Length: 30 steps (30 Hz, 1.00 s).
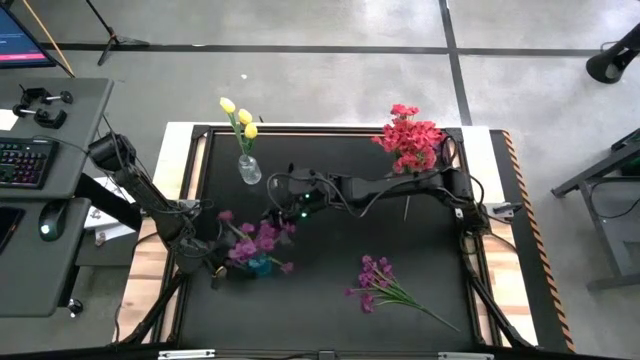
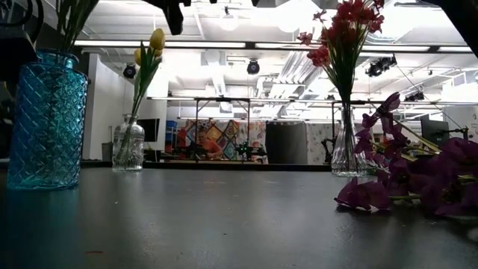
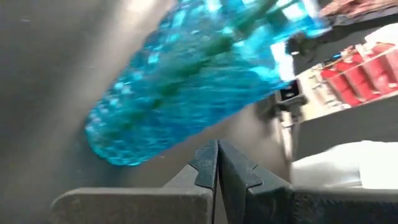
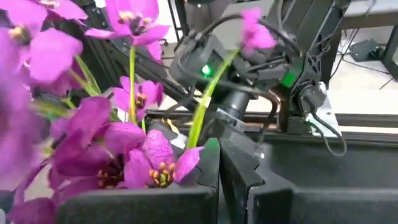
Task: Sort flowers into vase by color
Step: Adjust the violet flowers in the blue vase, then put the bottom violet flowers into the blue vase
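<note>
Loose purple flowers (image 1: 385,285) lie near the surface's (image 1: 330,260) front edge — small magenta blooms on thin green stems. More purple blooms (image 1: 255,240) fill the blue vase (image 1: 258,265), where left gripper (image 1: 215,268) and right gripper (image 1: 283,215) hover, fingers pressed together. Farther back, yellow flowers (image 1: 240,115) and red flowers (image 1: 410,135) stand in clear vases.

Two matte black jointed arms with looping black cables: the right arm (image 1: 400,186) carries a small green light, and each claw ends in dark, notched, wedge-shaped fingers (image 3: 205,167).
</note>
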Motion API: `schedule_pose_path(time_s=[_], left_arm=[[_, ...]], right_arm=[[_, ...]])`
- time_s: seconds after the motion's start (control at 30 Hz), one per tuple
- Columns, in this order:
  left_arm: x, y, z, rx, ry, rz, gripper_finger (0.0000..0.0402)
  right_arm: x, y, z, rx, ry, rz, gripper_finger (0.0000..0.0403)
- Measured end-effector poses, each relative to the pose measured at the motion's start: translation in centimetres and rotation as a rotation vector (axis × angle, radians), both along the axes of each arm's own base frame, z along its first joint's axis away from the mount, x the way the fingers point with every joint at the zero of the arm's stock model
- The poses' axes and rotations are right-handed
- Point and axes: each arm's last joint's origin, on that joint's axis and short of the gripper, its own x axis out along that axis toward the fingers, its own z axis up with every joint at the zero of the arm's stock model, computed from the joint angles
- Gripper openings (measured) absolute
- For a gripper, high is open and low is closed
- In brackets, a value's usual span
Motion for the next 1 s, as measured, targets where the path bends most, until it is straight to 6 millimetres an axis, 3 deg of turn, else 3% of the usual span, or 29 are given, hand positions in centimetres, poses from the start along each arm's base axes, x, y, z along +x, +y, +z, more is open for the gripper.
schedule_pose_path(time_s=[0.3, 0.47, 0.83, 1.0], left_arm=[[-0.3, 0.3, 2.0, -0.083, -0.098, -0.044, 0.0000], [-0.3, 0.3, 4.3, -0.088, -0.215, -0.067, 0.0000], [-0.4, 0.7, 8.4, -0.008, -0.420, -0.037, 0.0000], [-0.4, 0.9, 9.2, 0.046, -0.464, -0.021, 0.0000]], right_arm=[[0.3, 0.7, -2.0, -0.023, 0.081, 0.024, 0.0001], [0.5, 0.9, -2.7, -0.025, 0.108, 0.035, 0.0001], [-0.1, 0.9, -3.8, -0.093, 0.212, 0.064, 0.0001], [-0.4, 0.9, -4.4, -0.139, 0.263, 0.089, 0.0001]])
